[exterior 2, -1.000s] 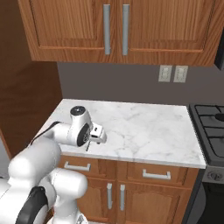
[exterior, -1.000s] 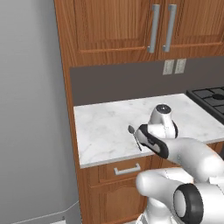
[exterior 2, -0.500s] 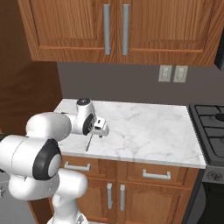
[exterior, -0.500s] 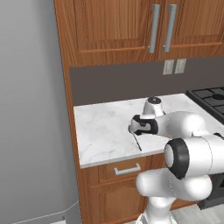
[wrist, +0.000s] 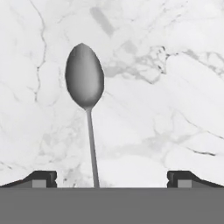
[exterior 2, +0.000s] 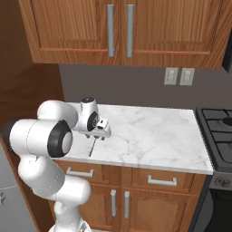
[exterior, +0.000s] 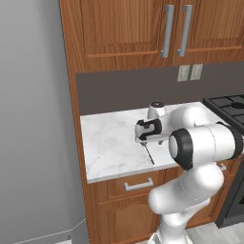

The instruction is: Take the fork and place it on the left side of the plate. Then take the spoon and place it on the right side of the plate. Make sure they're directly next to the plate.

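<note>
Nearest to me, the gripper (wrist: 111,177) hangs low over the marble counter (exterior: 109,147) with its jaws spread wide and nothing between them. The spoon (wrist: 85,105) lies flat on the stone right under it, its dark handle running up between the two finger tips (wrist: 41,177) and its oval bowl pointing away from the hand. From the left base view the hand (exterior: 148,131) sits above the spoon's (exterior: 149,155) thin handle, which pokes out toward the counter's front edge; the right base view shows the same, with the gripper (exterior 2: 100,129) over the spoon (exterior 2: 93,146) near the counter's left end.

As for progress, I would say the spoon has not been lifted yet, and this looks like the approach to grasp it. I cannot make out the fork or the plate anywhere in these pictures (the bulky white arm covers a fair patch of counter), so I cannot tell whether the fork half of the job is finished. What plainly remains is closing on the spoon and carrying it to the plate's right side.

Further off, the marble around the spoon looks bare, so nothing crowds the grasp. To the right sits the dark stove (exterior 2: 219,124), well apart. Behind are the wall outlets (exterior 2: 179,76), and above them the wooden cabinets (exterior 2: 118,31) with long metal handles.
</note>
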You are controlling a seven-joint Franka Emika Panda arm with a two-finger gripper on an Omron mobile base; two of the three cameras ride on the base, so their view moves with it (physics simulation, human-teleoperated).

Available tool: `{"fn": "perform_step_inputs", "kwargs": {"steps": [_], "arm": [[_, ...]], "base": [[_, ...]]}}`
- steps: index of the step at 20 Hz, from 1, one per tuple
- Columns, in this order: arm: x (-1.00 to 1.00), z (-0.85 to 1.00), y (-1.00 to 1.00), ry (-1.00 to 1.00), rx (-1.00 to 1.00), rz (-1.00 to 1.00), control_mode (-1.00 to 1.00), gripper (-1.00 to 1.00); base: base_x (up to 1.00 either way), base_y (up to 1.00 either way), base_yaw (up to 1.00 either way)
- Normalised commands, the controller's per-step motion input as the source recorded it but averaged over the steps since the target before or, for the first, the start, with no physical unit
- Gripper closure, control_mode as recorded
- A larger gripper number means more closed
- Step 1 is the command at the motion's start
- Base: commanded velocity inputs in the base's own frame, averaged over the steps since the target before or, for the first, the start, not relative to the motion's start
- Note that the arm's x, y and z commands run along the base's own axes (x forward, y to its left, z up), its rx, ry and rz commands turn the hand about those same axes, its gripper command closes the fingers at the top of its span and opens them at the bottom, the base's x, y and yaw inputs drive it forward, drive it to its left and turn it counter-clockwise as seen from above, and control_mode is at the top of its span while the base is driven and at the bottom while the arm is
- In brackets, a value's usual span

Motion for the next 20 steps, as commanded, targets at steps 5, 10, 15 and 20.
{"fn": "perform_step_inputs", "kwargs": {"steps": [5,10,15,20], "arm": [[0.19,-0.35,0.20,0.05,0.00,-0.02,-1.00,-1.00],[0.23,-0.43,0.02,0.00,0.00,-0.01,-1.00,-1.00],[0.27,-0.46,0.00,0.00,0.00,0.00,-1.00,-1.00],[0.18,-0.46,0.00,0.00,0.00,0.00,-1.00,-1.00]], "base": [[0.00,0.00,0.00],[0.00,0.00,0.00],[0.00,0.00,0.00],[0.00,0.00,0.00]]}}
